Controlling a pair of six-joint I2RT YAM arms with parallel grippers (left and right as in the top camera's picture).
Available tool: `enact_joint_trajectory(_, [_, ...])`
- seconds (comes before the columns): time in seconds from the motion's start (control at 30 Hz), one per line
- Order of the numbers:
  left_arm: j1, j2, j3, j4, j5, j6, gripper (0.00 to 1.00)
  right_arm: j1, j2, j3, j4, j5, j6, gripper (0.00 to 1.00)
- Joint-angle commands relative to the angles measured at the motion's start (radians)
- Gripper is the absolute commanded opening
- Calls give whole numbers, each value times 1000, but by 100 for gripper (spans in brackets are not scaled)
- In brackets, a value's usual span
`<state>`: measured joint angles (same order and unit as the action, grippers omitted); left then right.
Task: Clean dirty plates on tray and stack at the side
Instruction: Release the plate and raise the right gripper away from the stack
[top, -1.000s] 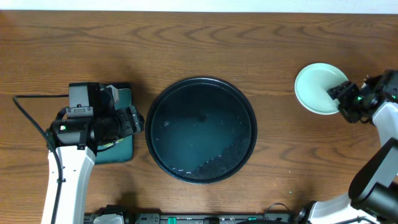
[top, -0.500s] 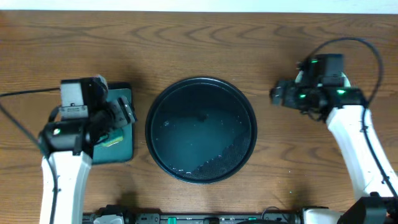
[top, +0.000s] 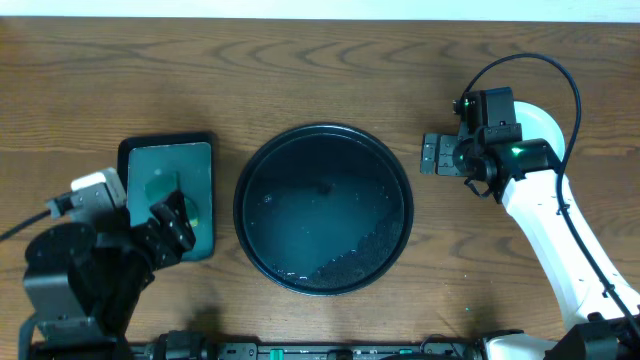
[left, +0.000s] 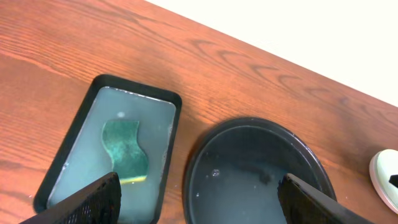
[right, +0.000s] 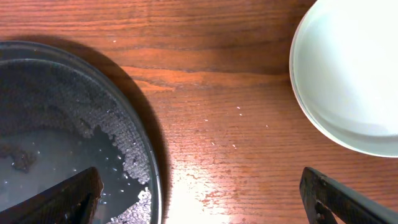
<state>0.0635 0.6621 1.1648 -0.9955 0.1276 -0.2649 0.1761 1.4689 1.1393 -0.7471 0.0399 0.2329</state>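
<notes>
The large round black tray (top: 323, 208) lies at the table's centre with only water and foam in it; it also shows in the left wrist view (left: 249, 168) and the right wrist view (right: 62, 124). The plates (top: 548, 128) sit at the right, mostly hidden under my right arm. The right wrist view shows a pale, clean top plate (right: 348, 74); how many lie beneath it is hidden. My right gripper (top: 432, 155) is open and empty over bare wood between tray and plates (right: 199, 202). My left gripper (top: 172, 228) is open and empty at the front left (left: 199, 205).
A small dark rectangular tray (top: 170, 195) with a teal inside stands left of the round tray. It holds cloudy water and a green sponge (left: 126, 149). A plate's edge (left: 388, 180) shows at the right of the left wrist view.
My left arm has drawn back toward the front left, uncovering the rectangular tray. My right arm has moved left off the plates to the gap beside the round tray.
</notes>
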Motion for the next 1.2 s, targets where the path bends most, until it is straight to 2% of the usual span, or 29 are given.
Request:
enact_joint_trajectory(0.0, [0, -18, 14, -26, -17, 2, 82, 8, -5, 10, -2, 23, -10, 99])
enact_joint_trajectory(1.17, [0, -16, 13, -65, 51, -2, 81, 8, -5, 10, -2, 23, -10, 99])
